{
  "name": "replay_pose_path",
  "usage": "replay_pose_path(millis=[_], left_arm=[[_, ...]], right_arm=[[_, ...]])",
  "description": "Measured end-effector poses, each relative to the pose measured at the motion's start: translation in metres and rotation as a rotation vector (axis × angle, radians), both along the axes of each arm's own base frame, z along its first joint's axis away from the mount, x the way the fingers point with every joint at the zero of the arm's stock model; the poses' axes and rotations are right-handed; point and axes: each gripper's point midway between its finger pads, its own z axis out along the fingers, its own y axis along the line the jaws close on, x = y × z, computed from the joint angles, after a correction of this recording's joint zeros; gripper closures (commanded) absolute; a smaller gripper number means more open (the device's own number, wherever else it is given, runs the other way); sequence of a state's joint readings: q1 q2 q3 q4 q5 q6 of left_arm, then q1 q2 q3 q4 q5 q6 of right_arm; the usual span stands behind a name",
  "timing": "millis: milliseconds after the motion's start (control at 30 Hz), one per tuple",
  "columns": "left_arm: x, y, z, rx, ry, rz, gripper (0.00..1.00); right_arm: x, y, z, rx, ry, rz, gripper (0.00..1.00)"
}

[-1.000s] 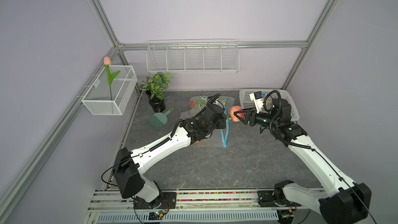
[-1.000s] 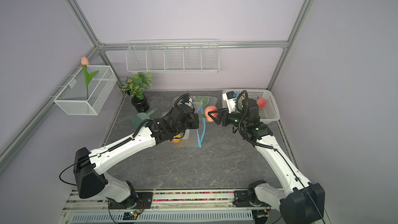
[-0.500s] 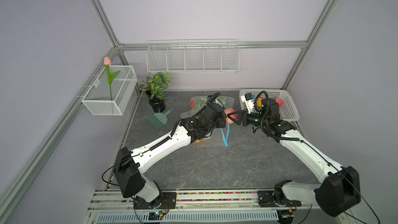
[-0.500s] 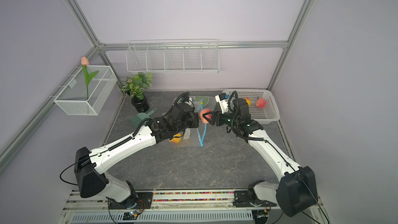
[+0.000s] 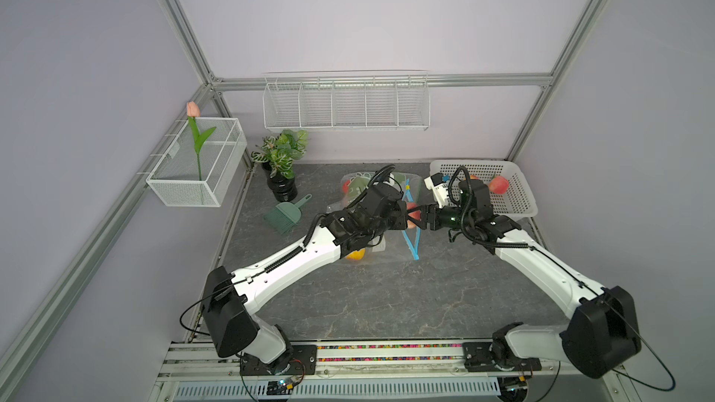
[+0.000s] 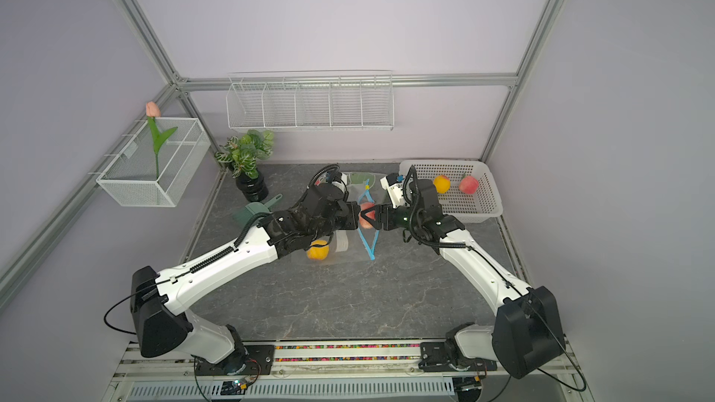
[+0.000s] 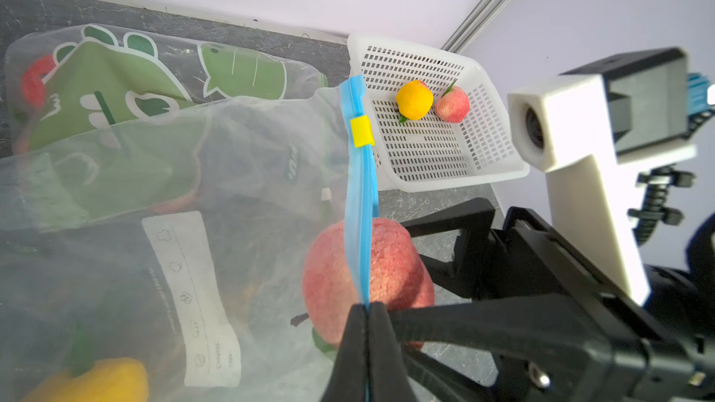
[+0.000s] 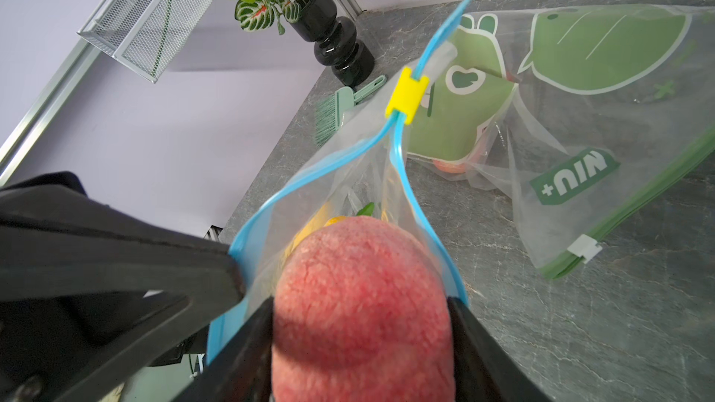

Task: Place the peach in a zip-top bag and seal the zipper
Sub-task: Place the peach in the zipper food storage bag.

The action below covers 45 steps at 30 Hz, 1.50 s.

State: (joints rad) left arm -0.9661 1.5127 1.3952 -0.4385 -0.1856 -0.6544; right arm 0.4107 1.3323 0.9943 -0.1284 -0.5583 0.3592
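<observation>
Currently left end effector (image 7: 367,313) is clamped shut on the zipper rim (image 7: 360,195) of the bag (image 7: 240,187), while right end effector (image 8: 360,305) grips the peach (image 8: 360,264), partway inside the open bag mouth.

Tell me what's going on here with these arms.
The left gripper pinches the blue zipper rim of the zip-top bag, holding its mouth open. The right gripper grips the peach and has it partway through that opening. The yellow slider sits at one end, so the zipper is not yet sealed.
</observation>
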Motion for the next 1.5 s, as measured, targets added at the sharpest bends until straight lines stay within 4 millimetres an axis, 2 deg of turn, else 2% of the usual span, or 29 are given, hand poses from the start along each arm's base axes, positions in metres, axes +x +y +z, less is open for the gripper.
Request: replay_pose_path(millis=[333,667,967,1333,1500], left_arm=[[0.0,-0.002,0.005,-0.019,-0.007,-0.007,1.0],[-0.003,0.0,0.013,-0.036,-0.015,-0.013,1.0],[-0.003,0.004,0.02,-0.044,-0.03,-0.001,1.0],[-0.002,0.005,0.019,-0.039,-0.034,0.009,1.0],[-0.001,0.007,0.02,-0.037,-0.04,0.02,1.0]], right_arm=[[0.0,0.008,-0.008,-0.029,0.014,0.019,0.3],[0.001,0.013,-0.011,-0.055,0.002,0.024,0.16],[0.001,0.013,-0.01,-0.061,-0.012,0.027,0.15],[-0.003,0.012,0.004,-0.042,-0.067,0.027,0.15],[-0.008,0.003,0.023,-0.026,-0.161,-0.009,0.15]])
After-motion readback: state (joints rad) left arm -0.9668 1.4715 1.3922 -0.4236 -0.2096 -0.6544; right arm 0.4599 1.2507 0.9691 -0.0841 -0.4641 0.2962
